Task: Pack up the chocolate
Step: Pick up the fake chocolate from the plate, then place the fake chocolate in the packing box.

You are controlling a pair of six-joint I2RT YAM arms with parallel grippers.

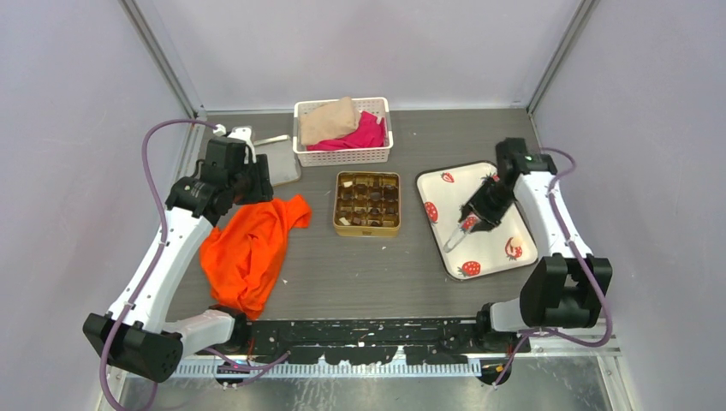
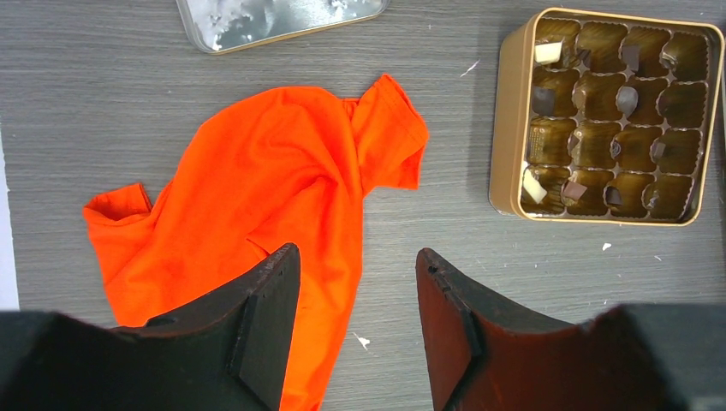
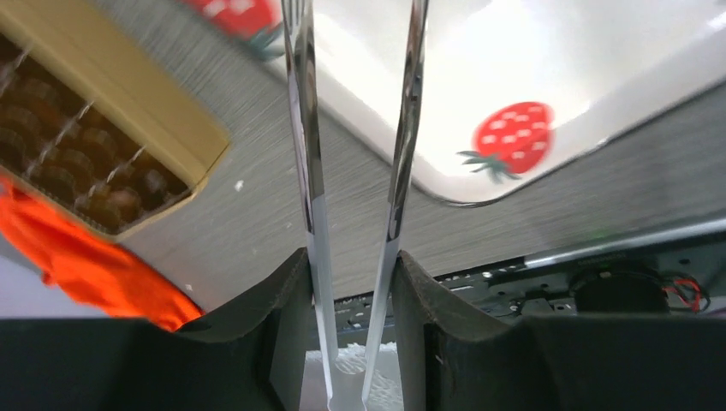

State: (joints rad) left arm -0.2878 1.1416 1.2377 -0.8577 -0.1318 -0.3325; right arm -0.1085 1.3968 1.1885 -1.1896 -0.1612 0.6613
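The chocolate [image 2: 627,98] sits in the cups of the gold tin [image 2: 507,120] mid-worktop; the pieces are too small to show a long axis or heading. The right jaws, narrow, clamp metal tongs [image 3: 402,154] above the strawberry tray [image 1: 488,248], tips toward its near-left corner. No piece shows on the tray, so packing looks nearly done and the next move is probably to carry the tongs over to the tin. The left jaws hang wide over an orange cloth [image 2: 257,188].

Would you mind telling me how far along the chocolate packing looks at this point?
Mostly done, it seems: about ten chocolates sit in the tin, and the tray shows none. The right gripper holds tongs over the tray; the left gripper hangs open. Some compartments look empty, and the lid is off.
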